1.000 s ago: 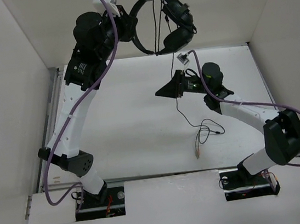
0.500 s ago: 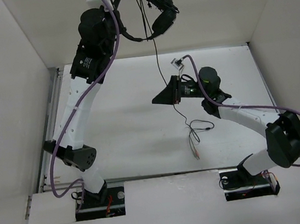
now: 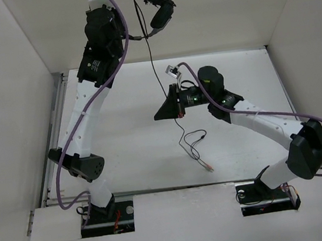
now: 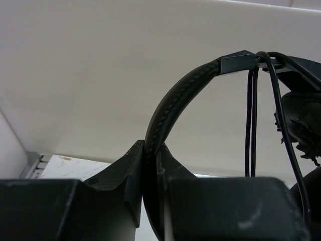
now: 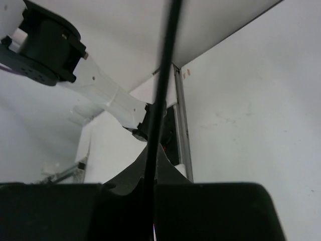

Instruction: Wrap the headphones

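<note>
My left gripper [image 3: 128, 34] is raised high at the back and shut on the headband [image 4: 170, 105] of the black headphones [image 3: 158, 11]; it also shows in the left wrist view [image 4: 153, 150]. The earcups [image 4: 301, 120] hang to its right. The thin dark cable [image 3: 153, 62] drops from the headphones to my right gripper [image 3: 164, 110], which is shut on it above the table. In the right wrist view the cable [image 5: 163, 75] runs out between the fingers of that gripper [image 5: 150, 168]. Below, the cable lies in a loose loop [image 3: 193, 140] on the table and ends in the reddish plug [image 3: 208, 168].
White walls close in the table [image 3: 121, 131] at the left, back and right. A metal rail [image 3: 59, 110] runs along the left edge. Thick purple robot cables [image 3: 120, 60] hang along both arms. The raised left arm [image 5: 50, 45] shows in the right wrist view.
My left arm has moved the headphones toward the back and to the left. My right gripper has moved left with the cable, and the loop on the table has been dragged left.
</note>
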Controlling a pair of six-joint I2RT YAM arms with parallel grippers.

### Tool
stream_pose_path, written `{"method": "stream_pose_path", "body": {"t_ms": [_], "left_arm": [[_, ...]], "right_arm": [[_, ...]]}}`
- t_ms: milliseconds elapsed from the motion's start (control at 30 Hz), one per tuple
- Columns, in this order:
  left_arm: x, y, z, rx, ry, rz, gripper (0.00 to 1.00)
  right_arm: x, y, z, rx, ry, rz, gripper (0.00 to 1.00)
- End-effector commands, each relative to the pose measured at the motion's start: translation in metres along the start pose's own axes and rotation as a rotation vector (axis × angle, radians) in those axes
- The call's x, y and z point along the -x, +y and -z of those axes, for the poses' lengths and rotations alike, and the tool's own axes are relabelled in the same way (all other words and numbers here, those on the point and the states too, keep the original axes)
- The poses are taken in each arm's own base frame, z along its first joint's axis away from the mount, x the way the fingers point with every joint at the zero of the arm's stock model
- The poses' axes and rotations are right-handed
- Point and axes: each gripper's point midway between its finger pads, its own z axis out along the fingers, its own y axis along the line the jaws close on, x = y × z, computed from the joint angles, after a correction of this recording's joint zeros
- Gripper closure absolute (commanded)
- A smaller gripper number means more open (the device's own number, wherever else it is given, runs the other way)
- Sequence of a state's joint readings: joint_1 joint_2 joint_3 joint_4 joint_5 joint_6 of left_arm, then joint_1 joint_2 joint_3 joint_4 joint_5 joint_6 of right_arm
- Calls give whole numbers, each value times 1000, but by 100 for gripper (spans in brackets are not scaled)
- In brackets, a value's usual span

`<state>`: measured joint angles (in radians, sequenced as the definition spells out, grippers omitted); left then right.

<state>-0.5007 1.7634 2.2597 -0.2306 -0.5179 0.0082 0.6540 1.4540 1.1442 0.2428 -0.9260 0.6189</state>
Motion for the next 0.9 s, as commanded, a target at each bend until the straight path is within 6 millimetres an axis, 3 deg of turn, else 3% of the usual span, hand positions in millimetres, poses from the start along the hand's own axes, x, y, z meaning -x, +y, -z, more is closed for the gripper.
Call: {"method": "stream_pose_path", "body": {"t_ms": [0, 167, 333, 600, 867], "left_arm": [[49, 23, 1, 98, -161, 47, 100], [11, 27, -7, 147, -117, -122, 100], [-44, 25, -4, 135, -15, -292, 100], [-105, -3, 28, -12, 100, -499, 100], [-138, -15, 61, -152, 198, -561, 100]], "right_arm": [[11, 18, 0, 11, 55, 145, 98], [38, 25, 11, -85, 89, 344, 96], [73, 3, 43, -327, 128, 646, 94], [140, -51, 108, -852, 300, 1185, 94], [214, -75, 170, -1329, 435, 1587, 96]]}}
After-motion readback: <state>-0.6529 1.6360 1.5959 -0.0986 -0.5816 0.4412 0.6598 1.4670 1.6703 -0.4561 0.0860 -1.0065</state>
